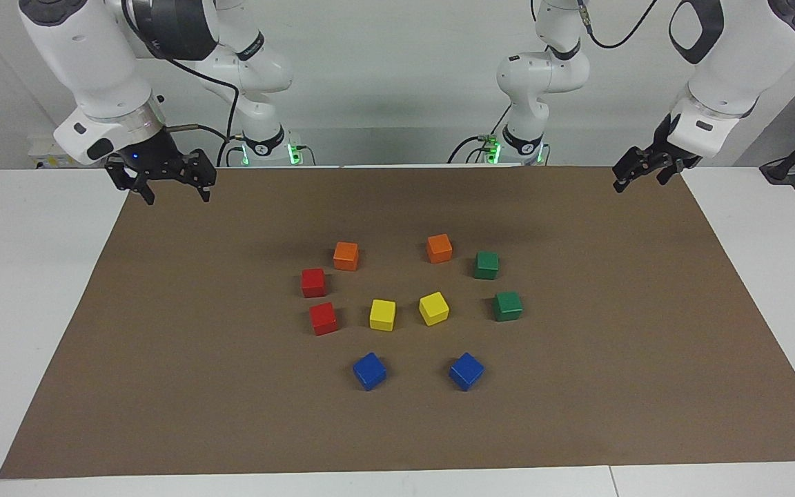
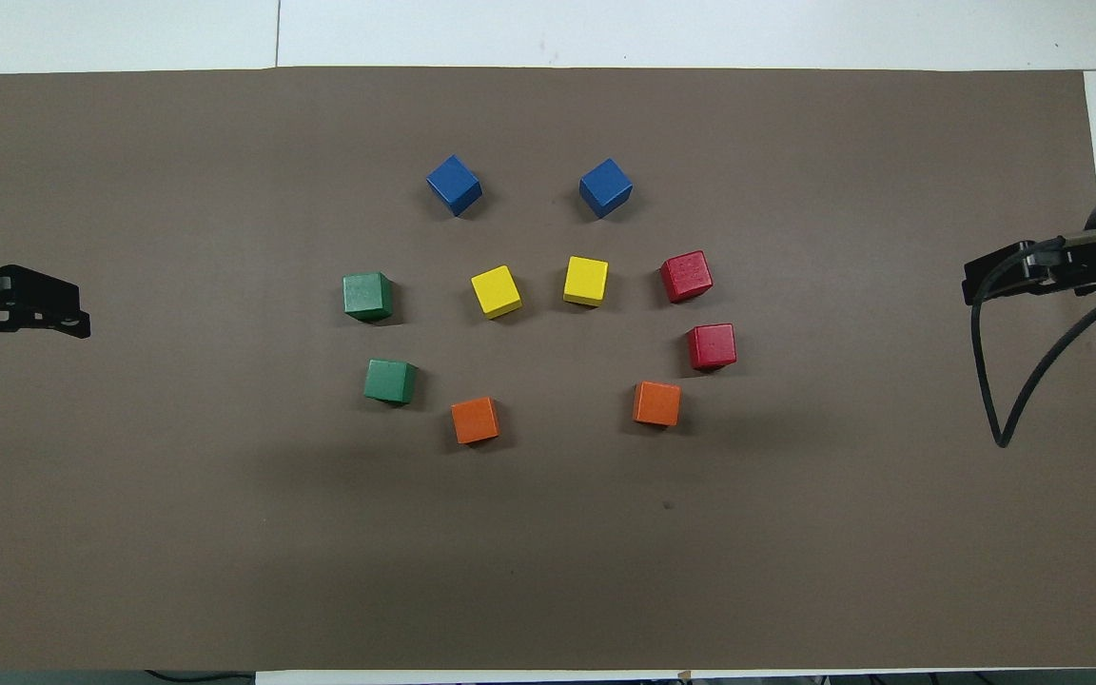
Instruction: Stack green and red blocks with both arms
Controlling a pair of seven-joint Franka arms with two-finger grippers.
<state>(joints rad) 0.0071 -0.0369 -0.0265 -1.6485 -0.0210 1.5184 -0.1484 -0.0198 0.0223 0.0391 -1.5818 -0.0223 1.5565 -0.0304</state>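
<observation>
1. Green and red blocks, four small painted cubes of equal size, all sat apart on the brown mat (image 1: 577,428) near its middle; nothing was stacked yet.
2. Two dark green cubes (image 1: 486,265) (image 1: 507,306) lay toward the left arm's end, so the left gripper (image 1: 642,174) seemed the natural one for them.
3. Two bright red cubes (image 1: 313,282) (image 1: 323,318) lay toward the right arm's end, on the side of the right gripper (image 1: 174,189).
4. Orange, yellow and blue cubes filled the ground between the pairs.
5. Both grippers hung raised over the mat's opposite ends, well apart from every cube, jaws spread and holding nothing.
6. Each cube was square, so no long axis governed the grasp.
</observation>
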